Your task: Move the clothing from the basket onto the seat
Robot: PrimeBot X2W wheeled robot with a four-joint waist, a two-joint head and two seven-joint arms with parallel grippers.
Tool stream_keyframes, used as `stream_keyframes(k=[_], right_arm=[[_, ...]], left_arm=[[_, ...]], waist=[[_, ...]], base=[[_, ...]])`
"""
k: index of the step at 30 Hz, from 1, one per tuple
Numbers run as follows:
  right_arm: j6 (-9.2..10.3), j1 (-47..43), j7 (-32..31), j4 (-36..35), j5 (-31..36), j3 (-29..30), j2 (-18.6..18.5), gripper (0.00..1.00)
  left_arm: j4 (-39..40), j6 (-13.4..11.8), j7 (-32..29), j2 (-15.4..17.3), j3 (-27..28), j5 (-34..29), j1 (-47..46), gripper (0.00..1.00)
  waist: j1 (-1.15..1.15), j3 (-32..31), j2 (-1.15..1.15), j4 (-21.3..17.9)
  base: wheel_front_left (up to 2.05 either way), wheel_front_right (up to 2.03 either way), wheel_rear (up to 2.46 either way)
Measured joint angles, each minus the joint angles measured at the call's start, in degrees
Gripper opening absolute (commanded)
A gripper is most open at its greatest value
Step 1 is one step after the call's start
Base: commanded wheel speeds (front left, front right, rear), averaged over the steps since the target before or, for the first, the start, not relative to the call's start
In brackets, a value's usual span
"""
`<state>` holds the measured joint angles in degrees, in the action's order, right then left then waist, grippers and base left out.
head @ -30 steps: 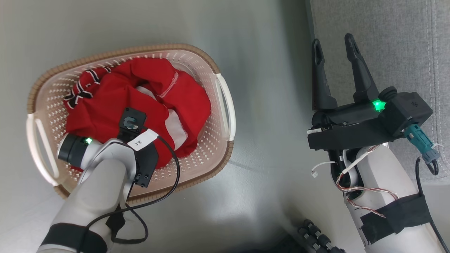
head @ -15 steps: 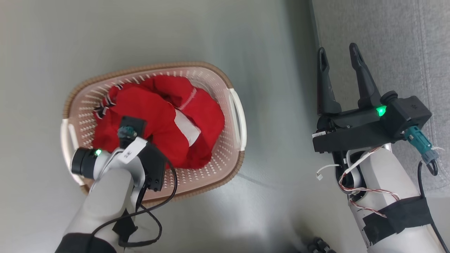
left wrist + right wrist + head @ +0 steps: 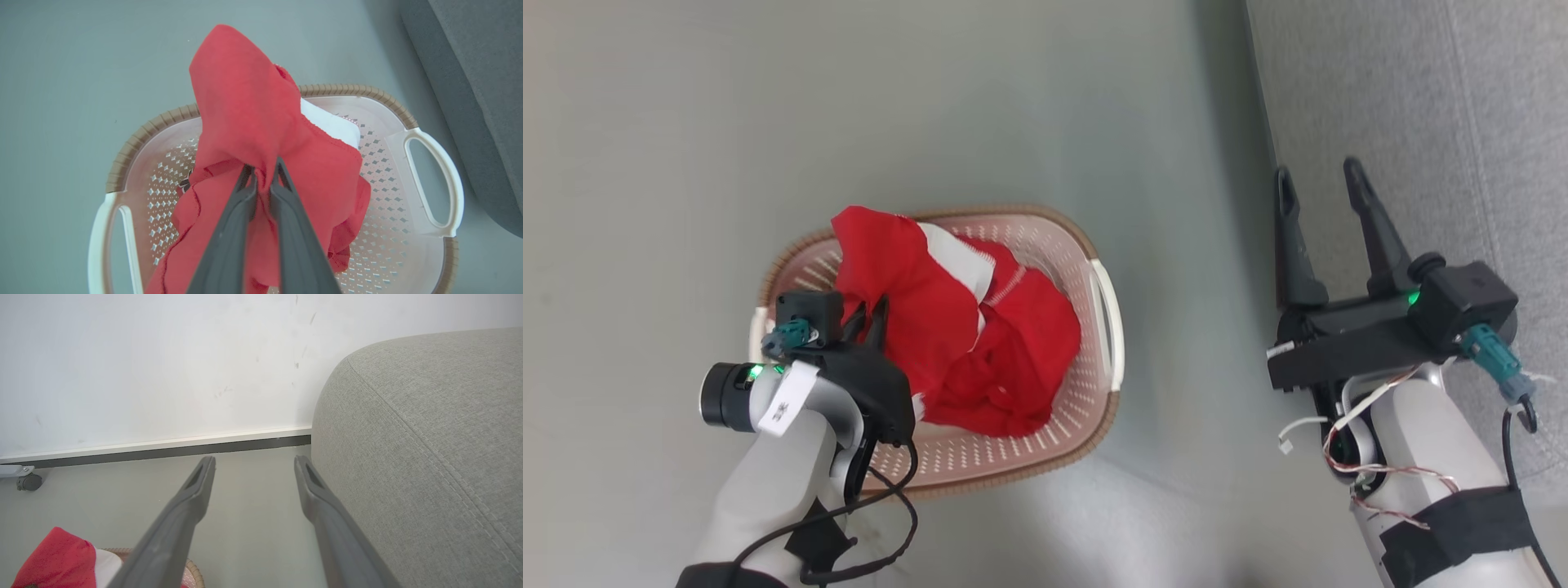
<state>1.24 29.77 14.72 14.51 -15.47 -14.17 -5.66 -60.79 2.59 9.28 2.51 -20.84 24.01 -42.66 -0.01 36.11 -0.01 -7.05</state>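
The cream basket with a brown rim stands on the floor, holding the bright red clothing with white trim. My left gripper is shut on a fold of the red clothing, which hangs lifted above the basket; the pinch shows at the left gripper in the left wrist view. My right gripper stands open and empty at the edge of the grey seat. In the right wrist view the right gripper hovers beside the seat, with the clothing low at the left.
Grey floor surrounds the basket. A white wall with a baseboard runs behind, and a small caster wheel sits at its foot on the left.
The head camera has shifted, so the basket sits lower and smaller. My left gripper has risen out of the pile, pulling a red garment up with it. The right gripper stays open.
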Motion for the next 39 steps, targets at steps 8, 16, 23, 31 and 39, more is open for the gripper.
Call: stream_keyframes(k=[8,16,23,31,39], right_arm=[[-0.74,-2.37,-0.01,1.92,0.40,0.18,-0.34,1.00],[-1.27,-5.13,-0.01,4.19,0.41,-0.12,-0.34,1.00],[-1.82,-7.55,-0.01,5.45,0.40,-0.27,-0.32,1.00],[-2.25,-11.60,-0.01,6.42,0.40,-0.85,-0.24,1.00],[-2.42,-14.62,-0.01,6.61,0.40,-1.31,-0.07,1.00]], left_arm=[[3.12,1.47,4.03,-0.26,0.96,1.48,1.33,0.00],[7.98,2.02,5.02,-0.34,1.55,2.10,4.12,0.00],[15.03,2.52,5.02,-0.36,1.89,2.11,7.03,0.00],[27.62,2.48,5.03,-0.34,3.26,1.96,11.70,0.00],[36.74,2.11,5.03,-0.31,3.39,0.67,16.20,0.00]], waist=[[0.00,-5.51,0.00,1.83],[0.00,-11.37,0.00,3.22],[0.00,-16.54,0.00,3.98],[0.00,-22.88,0.00,4.50],[0.00,-27.14,0.00,4.64]], base=[[0.00,0.00,0.00],[0.00,0.00,0.00],[0.00,0.00,0.00],[0.00,0.00,0.00],[0.00,0.00,0.00]])
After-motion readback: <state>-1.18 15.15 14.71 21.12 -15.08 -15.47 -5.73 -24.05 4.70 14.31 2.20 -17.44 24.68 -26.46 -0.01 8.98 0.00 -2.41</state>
